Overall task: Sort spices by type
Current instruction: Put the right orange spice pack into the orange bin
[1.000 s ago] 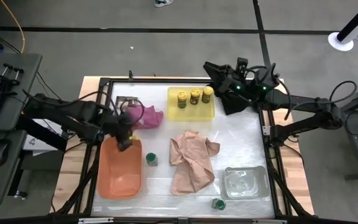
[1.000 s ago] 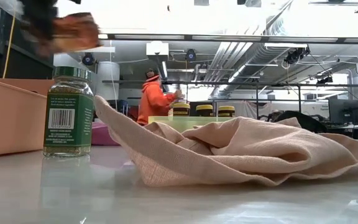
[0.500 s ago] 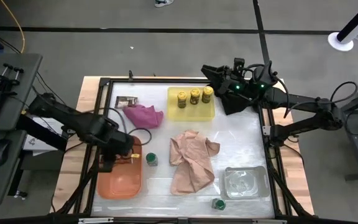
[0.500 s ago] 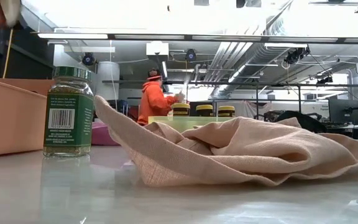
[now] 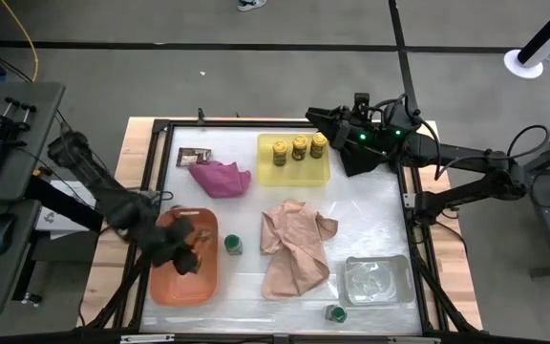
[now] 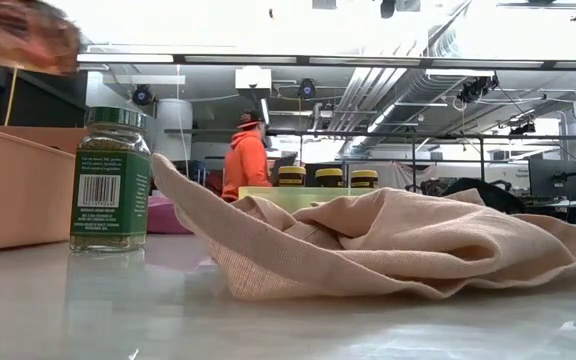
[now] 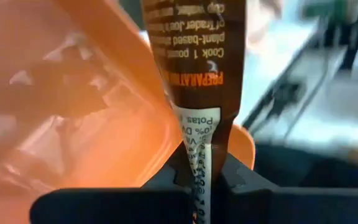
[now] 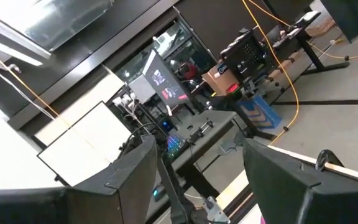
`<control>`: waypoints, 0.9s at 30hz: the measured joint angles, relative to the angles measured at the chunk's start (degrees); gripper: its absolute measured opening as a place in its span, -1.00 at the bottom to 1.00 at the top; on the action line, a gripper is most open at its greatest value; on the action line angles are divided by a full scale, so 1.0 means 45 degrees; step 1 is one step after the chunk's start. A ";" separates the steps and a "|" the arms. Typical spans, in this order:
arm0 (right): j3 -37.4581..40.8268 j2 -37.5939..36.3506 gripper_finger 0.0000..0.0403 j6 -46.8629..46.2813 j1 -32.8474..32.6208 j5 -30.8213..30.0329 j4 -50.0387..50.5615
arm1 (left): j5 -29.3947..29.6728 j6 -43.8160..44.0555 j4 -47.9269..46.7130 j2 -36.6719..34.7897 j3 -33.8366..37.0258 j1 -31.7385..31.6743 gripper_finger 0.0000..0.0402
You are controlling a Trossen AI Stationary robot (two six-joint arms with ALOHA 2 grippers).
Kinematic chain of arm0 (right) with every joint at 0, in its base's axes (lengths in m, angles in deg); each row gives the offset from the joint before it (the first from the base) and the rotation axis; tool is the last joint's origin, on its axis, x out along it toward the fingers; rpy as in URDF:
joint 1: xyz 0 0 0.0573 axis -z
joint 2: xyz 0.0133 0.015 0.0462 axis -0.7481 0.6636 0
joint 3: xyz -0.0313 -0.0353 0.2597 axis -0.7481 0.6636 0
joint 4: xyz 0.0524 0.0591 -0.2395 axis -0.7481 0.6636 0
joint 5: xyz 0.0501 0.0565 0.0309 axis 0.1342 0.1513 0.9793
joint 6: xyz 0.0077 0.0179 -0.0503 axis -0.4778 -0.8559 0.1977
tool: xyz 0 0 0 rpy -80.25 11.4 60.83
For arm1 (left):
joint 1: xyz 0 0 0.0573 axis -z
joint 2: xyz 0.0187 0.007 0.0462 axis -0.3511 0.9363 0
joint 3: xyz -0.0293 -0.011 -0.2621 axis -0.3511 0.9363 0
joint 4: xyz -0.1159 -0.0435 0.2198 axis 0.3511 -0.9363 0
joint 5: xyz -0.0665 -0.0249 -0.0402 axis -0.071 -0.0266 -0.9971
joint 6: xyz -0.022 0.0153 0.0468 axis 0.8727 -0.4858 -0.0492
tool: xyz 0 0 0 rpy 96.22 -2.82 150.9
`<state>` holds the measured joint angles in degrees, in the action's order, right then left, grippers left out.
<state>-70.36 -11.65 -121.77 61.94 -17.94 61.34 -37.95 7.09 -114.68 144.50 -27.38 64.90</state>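
My left gripper (image 5: pixel 185 256) hovers over the orange tray (image 5: pixel 165 277), shut on a flat brown packet (image 7: pixel 194 62). The packet shows blurred at the low view's upper left (image 6: pixel 23 40). A second packet (image 5: pixel 195 156) lies flat on the table near the far left corner. Three yellow-lidded jars (image 5: pixel 299 148) stand in the yellow tray (image 5: pixel 267 175). One green-lidded jar (image 5: pixel 232 245) stands between the orange tray and the tan cloth; the other (image 5: pixel 335 312) stands at the near edge. My right gripper (image 8: pixel 197 186) is open, raised beyond the yellow tray's far right corner (image 5: pixel 321 116). My left gripper pinches the brown packet between its two fingers at one end, on the white printed seam strip (image 7: pixel 202 146). The packet reaches out beyond the fingertips, lifted clear above the orange tray's inside (image 7: pixel 73 124).
A pink cloth (image 5: pixel 220 178) lies by the far packet. A crumpled tan cloth (image 5: pixel 296 247) covers the table's middle, and a black cloth (image 5: pixel 356 158) lies under the right arm. A clear tray (image 5: pixel 377 279) sits near right. A person in orange (image 6: pixel 246 160) stands in the room behind.
My left gripper has carried the packet from beside the pink cloth toward the table's near edge and now stands over the middle of the orange tray. The right gripper has edged slightly toward the table's left.
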 joint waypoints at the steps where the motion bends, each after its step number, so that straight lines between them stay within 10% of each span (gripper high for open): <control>1: 0.0000 0.0000 0.15 0.0000 0.0000 -0.0009 0.0000 | 0.1015 0.1247 0.0036 -0.0028 0.0133 0.0684 -1.00; 7: 0.0000 0.0000 0.15 0.0005 0.0000 -0.0037 -0.0019 | 0.5189 0.6284 0.0298 0.0615 0.1021 0.3227 -1.00; 27: 0.0000 0.0000 0.15 -0.0541 0.0000 -0.0058 -0.0024 | 0.4720 0.6383 -0.0489 0.1635 0.1372 0.1822 -0.81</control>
<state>-70.36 -11.65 -124.20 61.94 -18.20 61.23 -16.71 35.81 -116.88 151.86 -21.21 73.10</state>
